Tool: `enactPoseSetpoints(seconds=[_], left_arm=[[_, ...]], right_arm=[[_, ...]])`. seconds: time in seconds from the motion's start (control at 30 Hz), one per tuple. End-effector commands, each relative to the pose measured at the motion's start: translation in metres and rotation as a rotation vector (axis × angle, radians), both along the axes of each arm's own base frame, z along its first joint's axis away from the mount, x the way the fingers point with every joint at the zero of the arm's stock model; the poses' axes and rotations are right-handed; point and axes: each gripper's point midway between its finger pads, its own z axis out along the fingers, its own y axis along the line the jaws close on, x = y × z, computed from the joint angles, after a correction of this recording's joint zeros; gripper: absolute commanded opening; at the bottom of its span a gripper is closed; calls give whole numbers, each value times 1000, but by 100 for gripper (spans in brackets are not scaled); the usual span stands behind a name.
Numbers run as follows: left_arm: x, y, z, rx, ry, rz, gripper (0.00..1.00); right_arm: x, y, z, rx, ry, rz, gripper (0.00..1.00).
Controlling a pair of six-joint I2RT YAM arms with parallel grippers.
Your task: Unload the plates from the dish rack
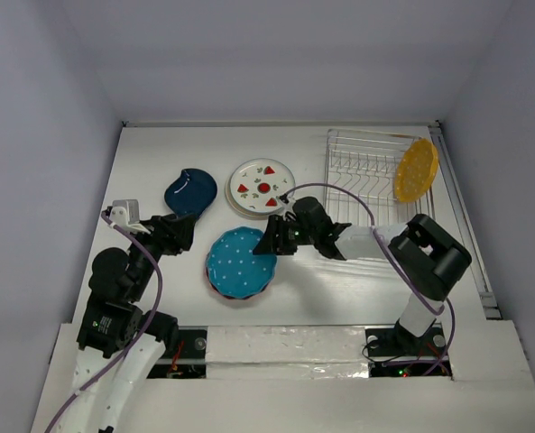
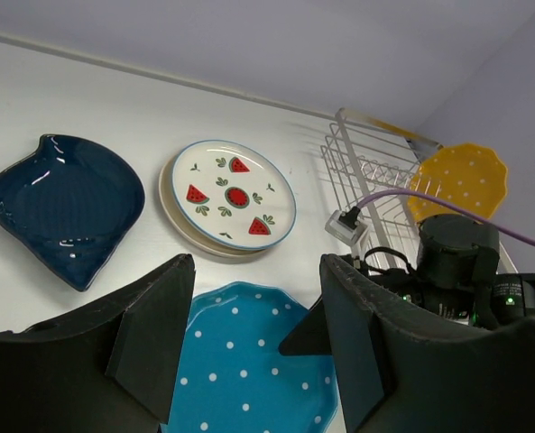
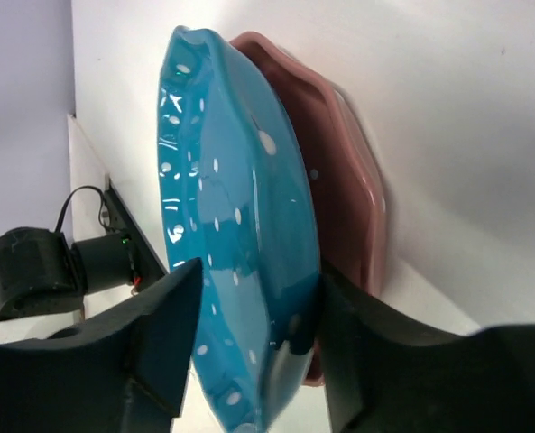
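Right gripper [image 1: 272,242] reaches in at the right rim of the teal plate [image 1: 238,262], which lies on the table [image 1: 357,298] in front of both arms. From above I see 1 yellow plate [image 1: 416,170] standing upright at the right end of the dish rack [image 1: 357,167]. The dark blue plate [image 1: 190,191] and the fruit-marked plate [image 1: 263,188] lie flat to the rack's left. The left gripper [image 1: 179,231] hovers near the blue plate.

Left wrist: its fingers stand wide apart, with nothing between them.

Right wrist: my jaws are open around the teal plate's rim, and the plate is stacked over a pink plate [image 3: 353,180].
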Motion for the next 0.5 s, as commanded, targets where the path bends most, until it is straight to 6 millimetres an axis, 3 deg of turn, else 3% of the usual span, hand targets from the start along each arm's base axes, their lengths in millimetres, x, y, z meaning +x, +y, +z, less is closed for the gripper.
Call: enactPoseSetpoints(seconds=[0.0,0.27,0.47], left_arm=[[0,0,15,-8,-61,-4,54],[-2,0,16,-11,-73,-7,54],[-5,0,19,-16,-84,-9,54]], right_arm=[[8,12,18,17,-84,4,60],[11,8,13,-169,-184,-62,78],[17,-2,10,-319,-262,-123,82]])
